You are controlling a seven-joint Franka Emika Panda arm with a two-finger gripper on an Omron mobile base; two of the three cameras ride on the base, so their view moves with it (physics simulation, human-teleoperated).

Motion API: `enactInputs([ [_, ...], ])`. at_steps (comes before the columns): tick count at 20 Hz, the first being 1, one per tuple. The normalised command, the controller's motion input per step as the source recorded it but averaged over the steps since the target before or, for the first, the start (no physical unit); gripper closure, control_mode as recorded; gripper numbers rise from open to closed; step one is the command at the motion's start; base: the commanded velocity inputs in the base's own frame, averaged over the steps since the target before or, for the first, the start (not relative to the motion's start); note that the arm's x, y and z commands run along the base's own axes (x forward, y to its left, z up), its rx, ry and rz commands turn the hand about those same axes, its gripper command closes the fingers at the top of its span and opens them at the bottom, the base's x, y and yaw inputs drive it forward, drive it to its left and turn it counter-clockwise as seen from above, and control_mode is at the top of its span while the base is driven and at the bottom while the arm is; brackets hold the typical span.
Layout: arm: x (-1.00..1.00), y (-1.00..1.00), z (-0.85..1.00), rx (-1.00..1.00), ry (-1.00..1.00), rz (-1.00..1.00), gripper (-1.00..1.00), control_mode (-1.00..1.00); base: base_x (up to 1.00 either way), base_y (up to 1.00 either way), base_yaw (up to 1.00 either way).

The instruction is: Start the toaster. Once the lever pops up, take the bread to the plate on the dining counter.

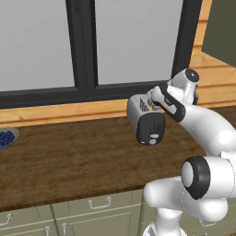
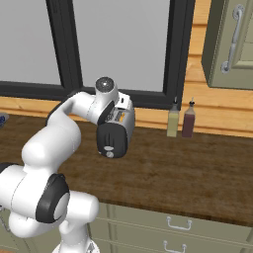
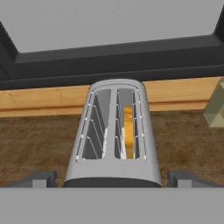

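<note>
In the left base view, the silver toaster [image 1: 145, 120] with its black end panel stands on the wooden counter [image 1: 69, 156], with bare wood toward nine o'clock. The right base view has two bottles [image 2: 180, 118] at its three o'clock. In the hand view, the pincer [image 3: 112, 178] is spread wide, straddling the toaster; the bread [image 3: 128, 131] sits in its right slot.

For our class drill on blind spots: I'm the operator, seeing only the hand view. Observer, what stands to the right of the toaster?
Observer: A pale green bottle and a dark red bottle, side by side near the back wall.
Operator: Anything off to the left?
Observer: A grey bowl of blue berries, at the far left of the counter.
Operator: Which end of the toaster faces the robot?
Observer: The toaster turns its black end panel toward the robot.
</note>
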Motion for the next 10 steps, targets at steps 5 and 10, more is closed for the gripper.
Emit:
enactInputs([
  [5, 0.0, 0.0, 0.0, 0.0, 0.0, 0.0, -1.0, -1.0, 0.0, 0.0, 0.0],
  [10, 0.0, 0.0, 0.0, 0.0, 0.0, 0.0, -1.0, -1.0, 0.0, 0.0, 0.0],
])
